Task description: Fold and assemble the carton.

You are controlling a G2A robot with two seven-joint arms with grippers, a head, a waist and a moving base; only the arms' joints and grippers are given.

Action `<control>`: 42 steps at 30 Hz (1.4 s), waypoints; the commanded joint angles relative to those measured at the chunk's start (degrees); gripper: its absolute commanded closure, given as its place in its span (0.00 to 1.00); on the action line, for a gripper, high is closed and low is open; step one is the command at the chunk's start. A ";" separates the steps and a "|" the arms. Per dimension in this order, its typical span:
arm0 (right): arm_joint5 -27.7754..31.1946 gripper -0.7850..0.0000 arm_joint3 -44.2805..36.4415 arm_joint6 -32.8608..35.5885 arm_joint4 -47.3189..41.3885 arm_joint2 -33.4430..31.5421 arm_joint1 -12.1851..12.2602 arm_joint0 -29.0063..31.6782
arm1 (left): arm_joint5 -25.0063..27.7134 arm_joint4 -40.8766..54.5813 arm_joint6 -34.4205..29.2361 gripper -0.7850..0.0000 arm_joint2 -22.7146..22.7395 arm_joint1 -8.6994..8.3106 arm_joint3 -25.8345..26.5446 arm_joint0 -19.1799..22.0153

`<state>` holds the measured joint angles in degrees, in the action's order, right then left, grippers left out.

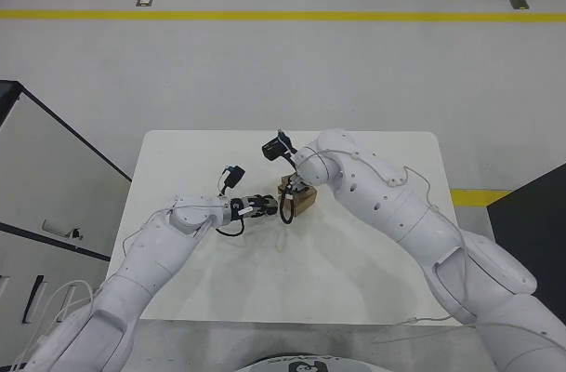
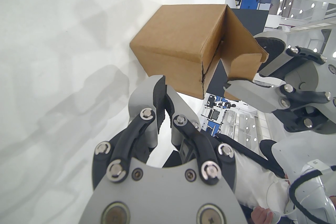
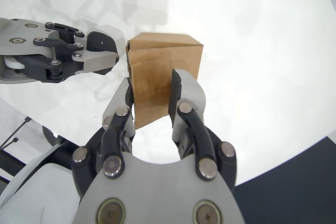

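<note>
Right hand (image 3: 152, 81) grips carton (image 3: 168, 59) flap — left hand (image 2: 163, 90) beside.

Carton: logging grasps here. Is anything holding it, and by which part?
The right gripper pinches the carton by its open flap; the left gripper is shut beside it, holding nothing.

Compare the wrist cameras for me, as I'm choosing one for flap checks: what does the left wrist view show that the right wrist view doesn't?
Left wrist view adds: two closed faces of the carton meeting at a corner, and its flap standing out at an angle with the right gripper at its end.
Right wrist view adds: a narrow gap between the shut left gripper and the carton's edge, plus the broad face of the panel nearest the right gripper.
Shared: the carton, both grippers and the white table.
</note>
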<state>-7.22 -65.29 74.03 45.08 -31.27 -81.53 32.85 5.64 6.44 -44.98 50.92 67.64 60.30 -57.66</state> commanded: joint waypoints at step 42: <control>2.10 0.73 4.81 0.11 2.50 -0.77 -3.34 0.65 | 0.00 0.00 0.00 1.00 0.00 0.00 0.00 0.00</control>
<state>-5.15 -60.59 74.13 47.57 -31.98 -84.81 33.46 5.64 6.44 -44.98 50.92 67.64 60.30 -57.66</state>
